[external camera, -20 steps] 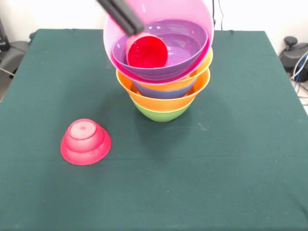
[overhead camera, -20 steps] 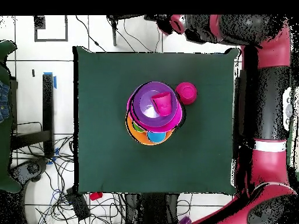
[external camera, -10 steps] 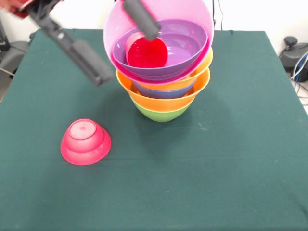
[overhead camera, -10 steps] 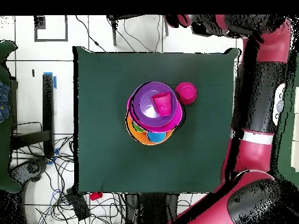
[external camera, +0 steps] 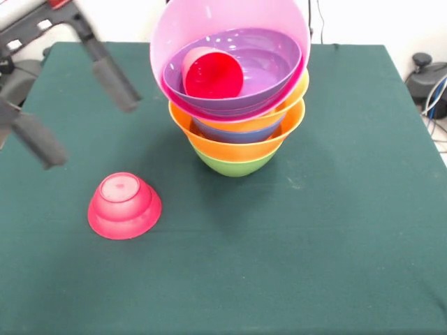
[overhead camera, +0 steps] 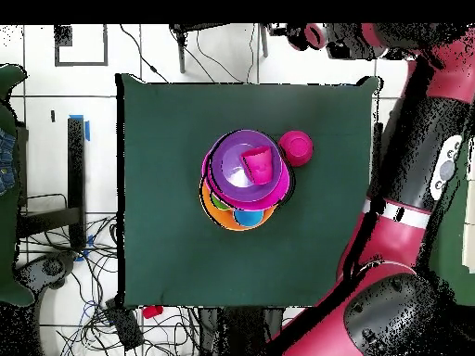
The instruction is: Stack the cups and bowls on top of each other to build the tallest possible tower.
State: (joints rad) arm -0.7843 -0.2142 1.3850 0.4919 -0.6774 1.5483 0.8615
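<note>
The tower stands at mid-table: a green bowl as base, two orange bowls with a blue bowl between them, then a tilted large pink bowl holding the purple bowl. A red cup lies on its side in the purple bowl. From overhead the tower shows the red cup on top. A small red bowl sits upside down to the tower's left. My gripper hangs open and empty above the table's left part, apart from both.
In the overhead view the small red bowl lies close beside the tower, and the red arm runs along the table's right side. A person's sleeve shows at the left edge. Cables lie on the floor around the green table.
My gripper has swung away from the pink bowl's rim to the left and its fingers have stayed spread wide. The red cup stays lying in the purple bowl. The tower has not moved.
</note>
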